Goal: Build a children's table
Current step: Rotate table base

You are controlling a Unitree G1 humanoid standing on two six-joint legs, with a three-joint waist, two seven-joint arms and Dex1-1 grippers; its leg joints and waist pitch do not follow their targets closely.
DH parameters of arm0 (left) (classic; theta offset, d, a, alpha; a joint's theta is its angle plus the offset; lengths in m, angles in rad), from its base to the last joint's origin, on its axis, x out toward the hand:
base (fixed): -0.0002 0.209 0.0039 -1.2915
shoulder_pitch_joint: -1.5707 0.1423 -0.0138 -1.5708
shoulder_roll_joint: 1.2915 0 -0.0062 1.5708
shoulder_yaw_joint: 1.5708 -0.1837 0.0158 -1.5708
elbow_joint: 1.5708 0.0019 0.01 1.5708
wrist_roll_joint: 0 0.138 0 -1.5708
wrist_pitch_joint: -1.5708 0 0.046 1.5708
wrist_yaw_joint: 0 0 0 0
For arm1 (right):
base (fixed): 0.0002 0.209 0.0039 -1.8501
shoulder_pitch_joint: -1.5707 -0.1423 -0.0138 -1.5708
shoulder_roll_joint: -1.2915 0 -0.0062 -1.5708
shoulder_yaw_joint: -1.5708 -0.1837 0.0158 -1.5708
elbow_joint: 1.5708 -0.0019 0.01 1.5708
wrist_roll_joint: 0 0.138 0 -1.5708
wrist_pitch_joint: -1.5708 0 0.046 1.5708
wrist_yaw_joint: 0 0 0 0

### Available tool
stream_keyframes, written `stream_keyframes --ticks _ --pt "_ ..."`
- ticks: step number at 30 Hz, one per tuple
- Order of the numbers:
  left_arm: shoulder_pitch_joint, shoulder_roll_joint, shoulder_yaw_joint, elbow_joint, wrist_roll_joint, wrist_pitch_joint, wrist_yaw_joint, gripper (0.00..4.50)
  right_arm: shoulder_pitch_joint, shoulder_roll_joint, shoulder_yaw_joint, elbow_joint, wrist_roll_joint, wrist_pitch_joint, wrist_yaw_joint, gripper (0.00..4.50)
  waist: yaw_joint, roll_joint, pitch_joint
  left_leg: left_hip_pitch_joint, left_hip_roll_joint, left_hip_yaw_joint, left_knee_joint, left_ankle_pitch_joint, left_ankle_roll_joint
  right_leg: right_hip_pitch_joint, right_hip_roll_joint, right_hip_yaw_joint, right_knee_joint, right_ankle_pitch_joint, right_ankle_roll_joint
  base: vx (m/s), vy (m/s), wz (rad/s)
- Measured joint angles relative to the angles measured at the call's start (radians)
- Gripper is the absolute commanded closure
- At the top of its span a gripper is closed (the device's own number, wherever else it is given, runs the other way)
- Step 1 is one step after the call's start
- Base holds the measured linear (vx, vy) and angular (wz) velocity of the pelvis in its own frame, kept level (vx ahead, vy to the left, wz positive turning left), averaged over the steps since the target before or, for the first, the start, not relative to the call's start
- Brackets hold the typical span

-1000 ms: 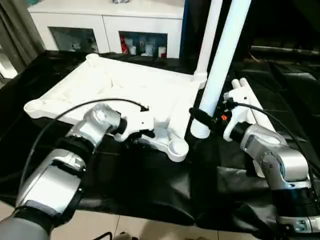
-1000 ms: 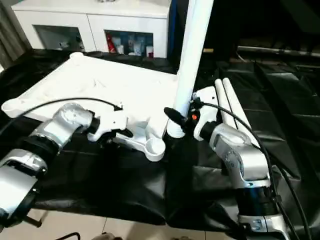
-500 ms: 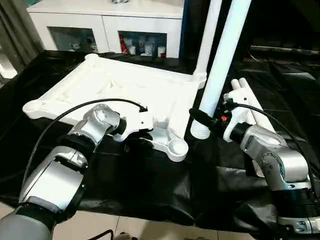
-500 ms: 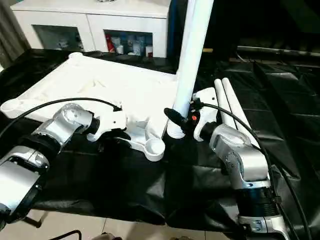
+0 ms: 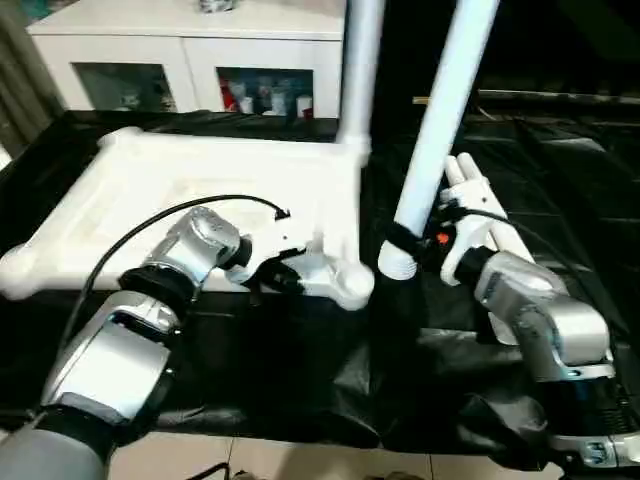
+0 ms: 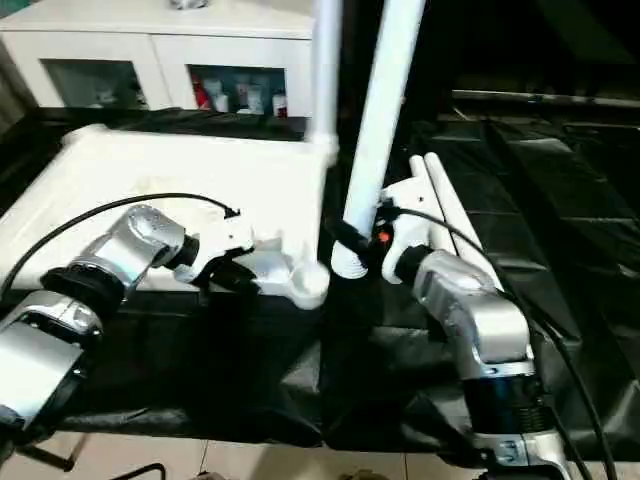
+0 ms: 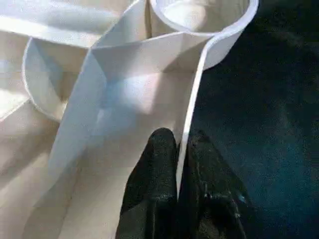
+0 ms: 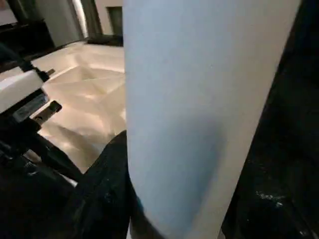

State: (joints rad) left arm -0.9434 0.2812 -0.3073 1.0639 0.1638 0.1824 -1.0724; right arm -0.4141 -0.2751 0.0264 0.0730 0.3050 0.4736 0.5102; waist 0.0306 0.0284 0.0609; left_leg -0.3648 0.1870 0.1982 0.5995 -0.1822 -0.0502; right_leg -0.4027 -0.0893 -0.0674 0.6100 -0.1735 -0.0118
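I have the tabletop [image 5: 200, 190] lying underside-up on the black-draped surface [image 5: 300, 390], one leg [image 5: 360, 70] already standing in its far corner socket. My left end effector [image 7: 178, 149] is pinching the thin rim wall of the tabletop, just beside the near corner socket [image 5: 352, 283], one finger [image 7: 154, 164] on each side. My right end effector [image 5: 400, 243] is clamped around a second leg [image 5: 440, 120] near its lower end, holding it upright beside that open socket. Two spare legs [image 5: 480, 200] lie behind it.

My worry is the grip so low on the leg: I judge it top-heavy, so it may tilt and jam on the socket lip. The rim pinch is narrow too; a sideways push could slide the top or pop that hold loose.
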Motion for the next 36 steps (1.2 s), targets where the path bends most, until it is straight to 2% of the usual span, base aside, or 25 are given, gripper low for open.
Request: stream_keyframes --ticks 2,5,10,16,27,31,36 --pt "0.032 -0.019 0.036 -0.050 -0.022 0.035 0.048 4.40 0.000 0.009 0.005 0.017 -0.010 -0.023 -0.003 2.59 -0.001 -0.001 0.000 -0.001 0.000 0.000 0.000 0.000 0.000 0.000 0.000 0.000 0.000 0.000 0.000 0.000 0.000 0.00" --pt "0.089 -0.050 0.071 -0.113 -0.065 0.031 0.086 4.48 -0.003 0.019 0.006 0.039 -0.018 -0.026 -0.004 2.59 0.007 -0.005 0.001 -0.003 0.001 -0.001 -0.001 0.000 0.001 -0.002 0.000 -0.002 0.000 0.000 0.001 0.000 0.000 0.00" --pt "0.172 -0.040 0.070 -0.187 -0.068 -0.078 0.113 4.50 -0.020 0.028 0.000 0.050 -0.001 -0.024 0.000 2.59 0.013 -0.006 0.001 -0.002 0.001 -0.001 -0.001 0.000 0.001 -0.002 0.000 -0.002 -0.001 -0.001 0.001 0.000 0.000 0.00" --pt "0.224 -0.012 0.046 -0.281 -0.059 -0.096 0.090 4.50 -0.021 0.029 -0.008 0.051 0.005 -0.024 0.011 2.59 0.022 -0.008 0.001 -0.003 0.001 -0.001 -0.001 0.000 0.000 -0.002 0.000 -0.001 -0.001 -0.002 0.003 0.000 0.000 0.00" --pt "0.289 0.049 0.033 -0.365 -0.069 -0.168 0.004 4.50 -0.021 0.028 -0.012 0.051 0.016 -0.015 0.038 2.59 0.027 -0.009 0.002 -0.003 0.000 0.000 -0.004 0.000 0.000 -0.003 0.000 -0.001 -0.001 -0.004 0.006 0.000 0.000 0.00" --pt "0.299 0.057 0.032 -0.381 -0.080 -0.177 -0.024 4.50 -0.021 0.029 0.017 0.056 0.015 -0.013 0.069 2.59 0.030 -0.010 0.002 -0.003 0.000 0.000 -0.004 0.000 0.000 -0.003 0.000 -0.001 -0.001 -0.004 0.006 0.000 0.000 0.00" --pt "0.299 0.060 0.032 -0.376 -0.079 -0.190 -0.023 4.50 -0.061 0.059 0.030 0.150 -0.002 -0.023 0.074 2.59 0.028 -0.010 0.002 -0.003 0.000 0.000 -0.004 0.000 0.000 -0.003 0.000 0.000 -0.001 -0.004 0.006 0.000 0.000 0.00"
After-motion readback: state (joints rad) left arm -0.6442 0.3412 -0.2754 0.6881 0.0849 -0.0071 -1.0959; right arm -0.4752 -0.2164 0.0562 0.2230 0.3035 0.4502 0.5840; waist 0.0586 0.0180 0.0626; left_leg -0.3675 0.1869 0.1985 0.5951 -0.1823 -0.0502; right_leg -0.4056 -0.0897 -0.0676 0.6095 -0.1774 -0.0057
